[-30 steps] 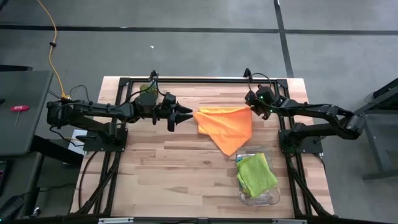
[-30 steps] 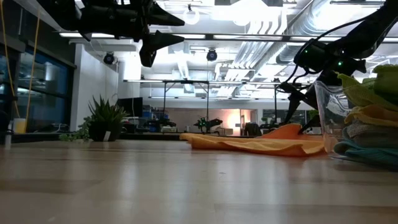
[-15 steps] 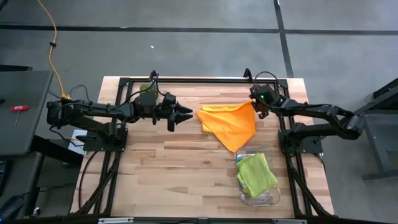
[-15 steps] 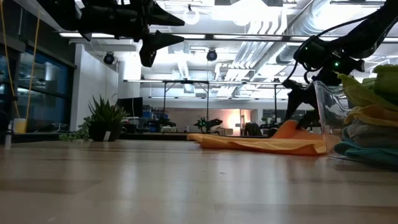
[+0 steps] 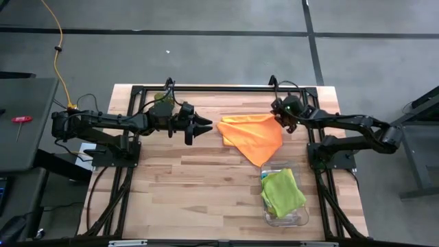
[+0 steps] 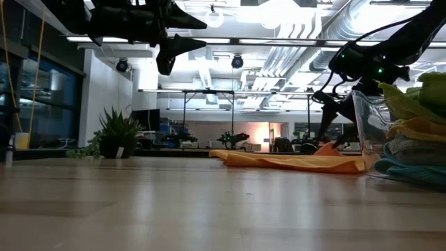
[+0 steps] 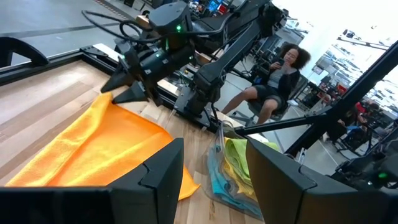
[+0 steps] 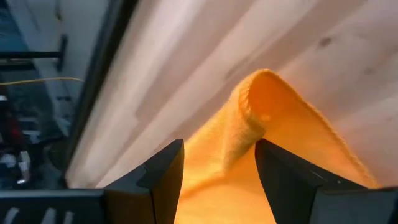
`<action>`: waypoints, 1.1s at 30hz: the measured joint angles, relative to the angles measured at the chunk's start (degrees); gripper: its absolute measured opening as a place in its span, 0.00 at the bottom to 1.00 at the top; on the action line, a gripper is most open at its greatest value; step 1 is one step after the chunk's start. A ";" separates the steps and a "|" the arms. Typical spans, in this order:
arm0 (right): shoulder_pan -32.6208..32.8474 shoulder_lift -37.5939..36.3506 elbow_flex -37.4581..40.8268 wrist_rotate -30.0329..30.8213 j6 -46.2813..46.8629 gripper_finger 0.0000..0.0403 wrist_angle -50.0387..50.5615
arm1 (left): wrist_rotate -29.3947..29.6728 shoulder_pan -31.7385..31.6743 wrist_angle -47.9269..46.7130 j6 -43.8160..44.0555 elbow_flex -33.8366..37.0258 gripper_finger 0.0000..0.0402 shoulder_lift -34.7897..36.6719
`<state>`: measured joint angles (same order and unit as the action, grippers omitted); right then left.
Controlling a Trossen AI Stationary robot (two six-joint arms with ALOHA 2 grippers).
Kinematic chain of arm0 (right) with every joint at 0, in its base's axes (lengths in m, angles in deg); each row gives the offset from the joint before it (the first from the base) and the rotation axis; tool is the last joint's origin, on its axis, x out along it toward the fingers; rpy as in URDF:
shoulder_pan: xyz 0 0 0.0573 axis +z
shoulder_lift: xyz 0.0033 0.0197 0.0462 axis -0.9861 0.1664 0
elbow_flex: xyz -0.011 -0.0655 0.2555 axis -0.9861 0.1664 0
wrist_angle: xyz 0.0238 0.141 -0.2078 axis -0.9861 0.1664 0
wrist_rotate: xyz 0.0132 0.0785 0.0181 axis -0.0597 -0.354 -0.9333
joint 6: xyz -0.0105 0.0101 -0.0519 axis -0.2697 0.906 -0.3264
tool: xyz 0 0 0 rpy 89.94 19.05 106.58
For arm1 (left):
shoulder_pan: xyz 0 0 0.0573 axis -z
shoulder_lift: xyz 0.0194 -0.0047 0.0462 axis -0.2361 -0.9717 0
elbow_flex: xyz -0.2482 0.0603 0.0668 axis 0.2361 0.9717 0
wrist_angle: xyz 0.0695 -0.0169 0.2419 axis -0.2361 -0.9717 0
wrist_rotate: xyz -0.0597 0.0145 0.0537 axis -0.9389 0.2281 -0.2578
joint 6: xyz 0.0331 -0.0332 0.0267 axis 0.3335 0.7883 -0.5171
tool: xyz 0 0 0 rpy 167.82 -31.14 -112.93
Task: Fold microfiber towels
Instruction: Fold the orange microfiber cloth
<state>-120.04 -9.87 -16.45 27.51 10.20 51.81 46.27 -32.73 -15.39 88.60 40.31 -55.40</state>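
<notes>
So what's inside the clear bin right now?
The clear bin holds a lime green towel on top; the low view shows yellow, grey and teal layers beneath it. Anything below those is hidden.

In the low view the clear bin (image 6: pixel 362 132) is cut off at the picture's edge, so the stacked towels (image 6: pixel 411 150) inside show only in part. From above, the lime green towel (image 5: pixel 282 191) covers whatever lies under it in the bin. The orange towel's (image 8: pixel 261 143) corner rises between the right gripper (image 8: pixel 219 165) fingers, but whether they touch it cannot be told.
</notes>
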 joint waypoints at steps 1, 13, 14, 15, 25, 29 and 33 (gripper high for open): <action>0.32 0.02 0.00 0.29 0.18 0.47 0.77 | 0.00 0.00 -0.01 0.00 0.00 0.41 0.00; 1.89 10.25 -0.04 0.27 2.97 0.47 -9.28 | -0.02 -0.02 -0.21 -0.44 0.00 0.41 0.00; 2.05 11.26 -0.26 -0.20 2.95 0.47 -11.24 | -0.02 -0.02 -0.21 -0.46 0.00 0.41 0.00; 2.36 12.34 -0.85 -0.39 2.90 0.47 -11.96 | -0.02 -0.02 -0.21 -0.45 0.00 0.41 0.00; 5.23 22.13 -8.05 -3.66 0.81 0.47 -11.79 | -0.02 -0.02 -0.19 -0.44 0.00 0.41 0.00; 6.00 24.33 -10.33 -3.84 0.41 0.47 -11.68 | -0.02 -0.02 -0.19 -0.46 0.00 0.41 0.00; 6.06 25.42 -12.13 -4.02 0.35 0.47 -11.66 | -0.02 -0.02 -0.19 -0.46 0.00 0.41 0.00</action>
<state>-113.98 15.55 -28.59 23.49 10.55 40.15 46.25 -32.75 -15.57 88.14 40.31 -55.40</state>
